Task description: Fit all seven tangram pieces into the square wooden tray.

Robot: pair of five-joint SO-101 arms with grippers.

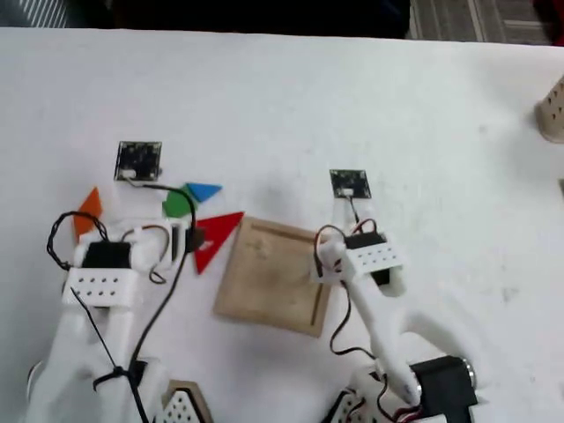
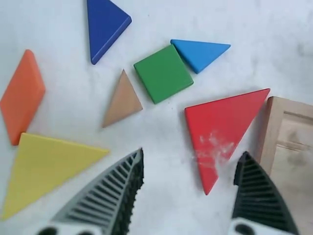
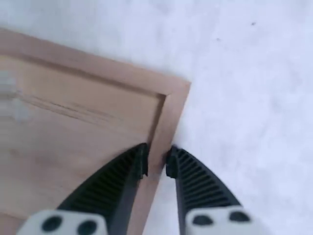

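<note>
This looks like a robotics lab or a maker's test bench, not a lived-in room. A plain white surface [image 1: 352,97] carries two white arms of printed plastic, the left arm [image 1: 97,352] and the right arm [image 1: 388,326], with loose black and red cables [image 1: 167,264] running openly along them. Bare camera circuit boards [image 1: 138,159] sit on the wrists with no housing. The flat coloured tangram pieces [image 1: 214,236] and the square wooden tray [image 1: 264,273] read as test props. A beige perforated block [image 1: 551,110] stands at the surface's edge, and dark floor [image 1: 264,13] with a grey striped covering [image 1: 493,18] lies beyond.
</note>
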